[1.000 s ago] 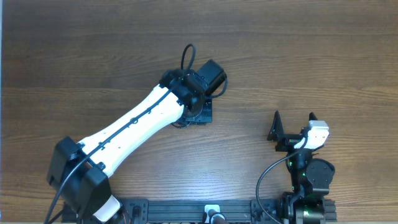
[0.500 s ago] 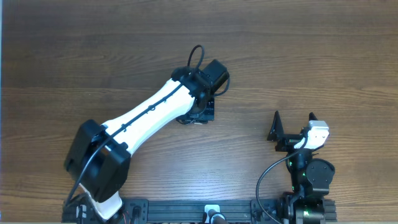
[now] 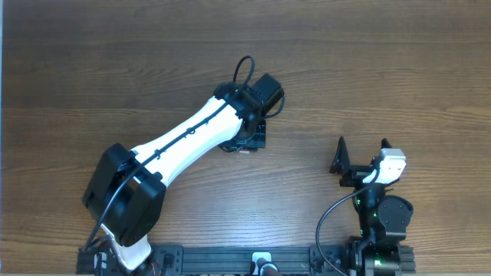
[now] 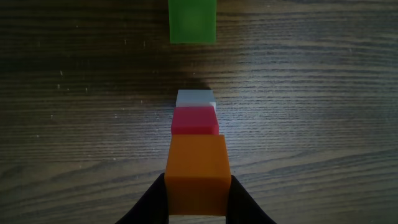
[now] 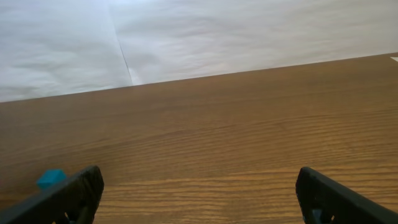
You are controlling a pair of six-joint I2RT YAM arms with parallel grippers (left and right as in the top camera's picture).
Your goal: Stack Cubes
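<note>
clasping orange cube (image 4: pixel 197 168), left pincer (image 4: pixel 198 190) overhangs stack (image 4: pixel 195 117).

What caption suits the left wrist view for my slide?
Left pincer shut on an orange cube, red cube and white cube close by it, green cube apart on the wooden table.

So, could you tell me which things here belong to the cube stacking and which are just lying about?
Job: orange cube in the left gripper, red cube, white cube, green cube.
Lying about: small blue object, unclear what; right gripper, open over table.
</note>
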